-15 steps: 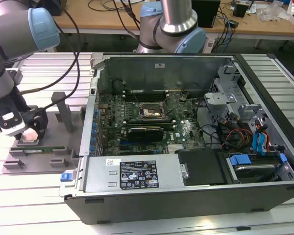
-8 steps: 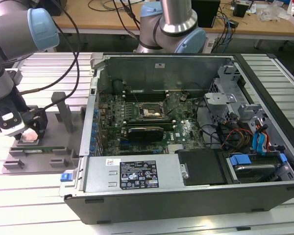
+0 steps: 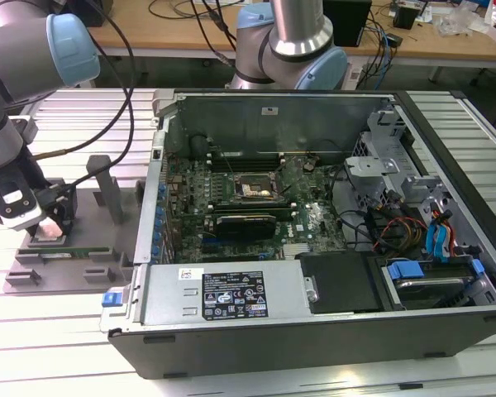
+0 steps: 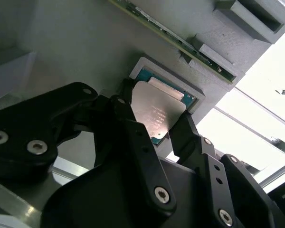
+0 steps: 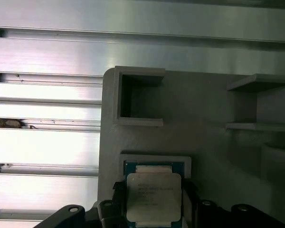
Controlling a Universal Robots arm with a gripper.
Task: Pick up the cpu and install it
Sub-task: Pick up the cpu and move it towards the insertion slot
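right now my gripper (image 4: 154,118) clenches the cpu (image 4: 156,110) by two opposite edges; the grey holder (image 5: 204,109) pocket keeps it square for that grip.

Bright, sheen on cpu (image 4: 156,110) (whites blown out)

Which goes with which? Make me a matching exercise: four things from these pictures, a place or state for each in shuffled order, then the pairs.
1 cpu
2 memory stick
3 computer case
4 gripper

A open, motherboard showing
B shut on the cpu's sides
C in the square pocket of the grey holder
D held along the grey holder by its blocks

Pairs: 1-C, 2-D, 3-A, 4-B
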